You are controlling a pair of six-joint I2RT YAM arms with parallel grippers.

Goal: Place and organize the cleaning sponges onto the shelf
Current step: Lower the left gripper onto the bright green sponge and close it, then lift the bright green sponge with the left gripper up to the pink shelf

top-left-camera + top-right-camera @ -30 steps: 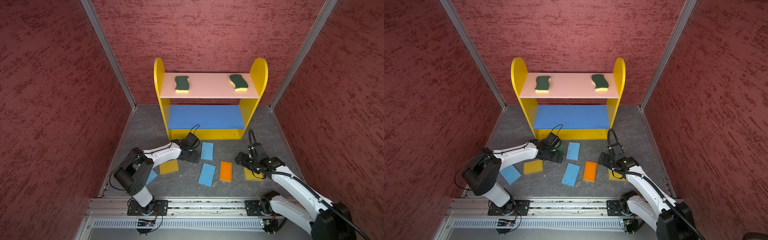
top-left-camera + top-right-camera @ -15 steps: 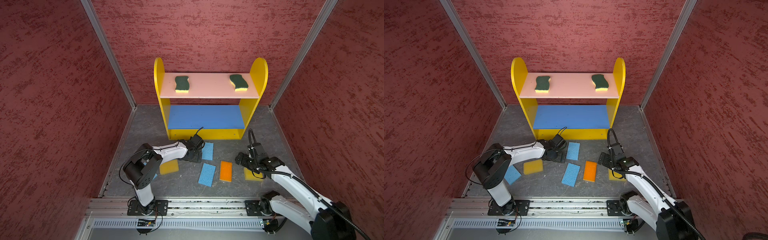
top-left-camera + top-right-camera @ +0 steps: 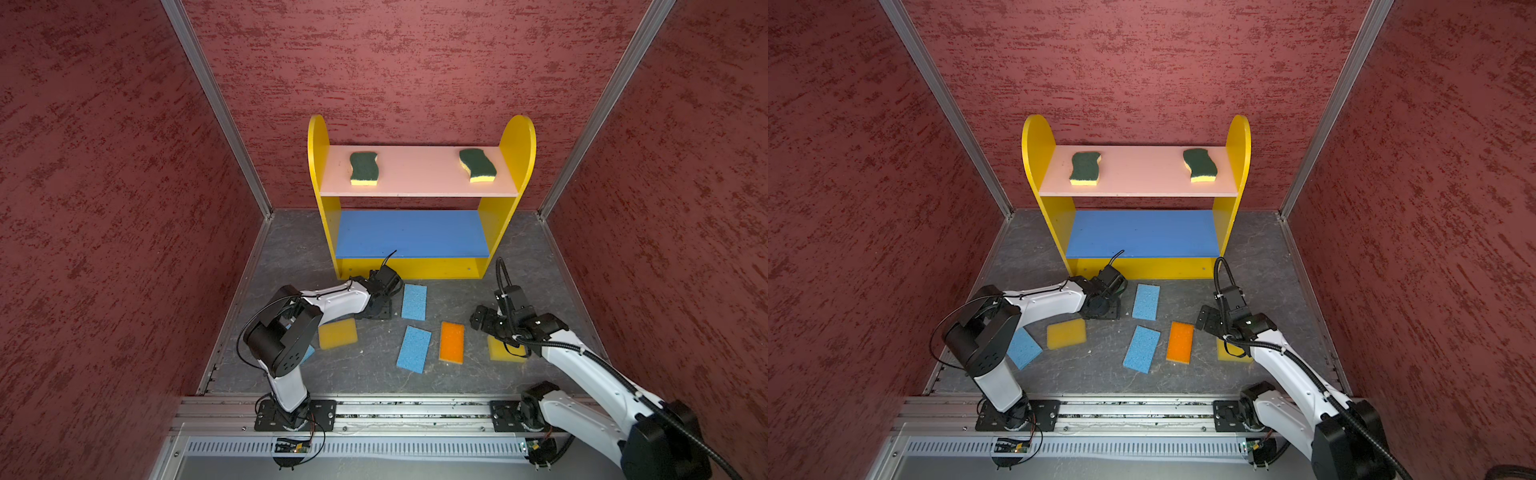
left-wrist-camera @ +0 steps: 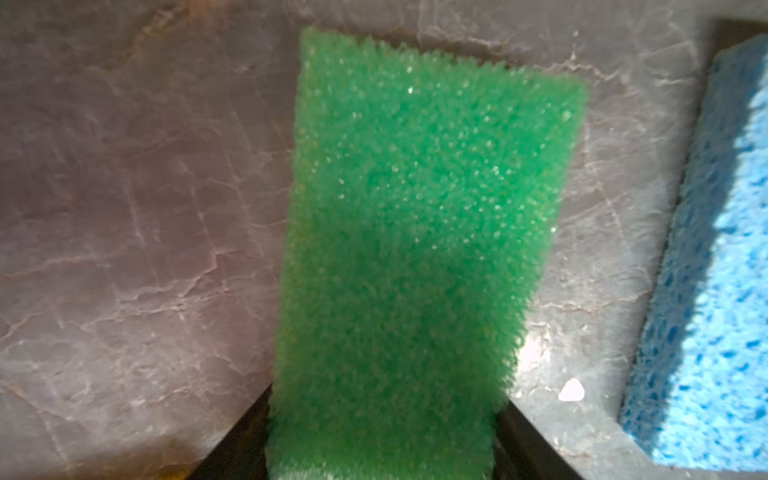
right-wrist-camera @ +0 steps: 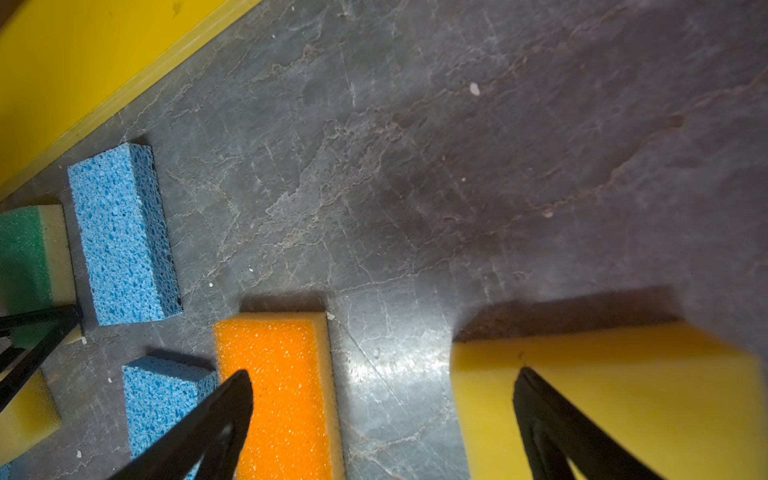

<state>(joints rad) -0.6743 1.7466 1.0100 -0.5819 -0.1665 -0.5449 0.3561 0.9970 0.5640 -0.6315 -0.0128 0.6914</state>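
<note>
Grey floor (image 3: 457, 299) was littered before the shelf (image 3: 318, 166); the green sponge (image 4: 415, 228), left of centre, was straddled by the left gripper (image 3: 379, 309) for lifting, grip unclear; the right gripper (image 5: 384, 372) was spread wide.

Closed in on three sides by dark red, rough-textured wall panels (image 3: 395, 62), streaked darker. Joined at both back corners by slim grey metal posts (image 3: 216, 108), leaning outward toward the top in both top views. Laid below with a dark grey, stone-patterned floor (image 3: 291, 257), veined with pale cracks and dotted with small white crumbs (image 5: 474, 88). Edged along the near side by a silver metal rail (image 3: 415, 409). Brightly lit, with a glare patch (image 5: 395, 365) on the floor.
</note>
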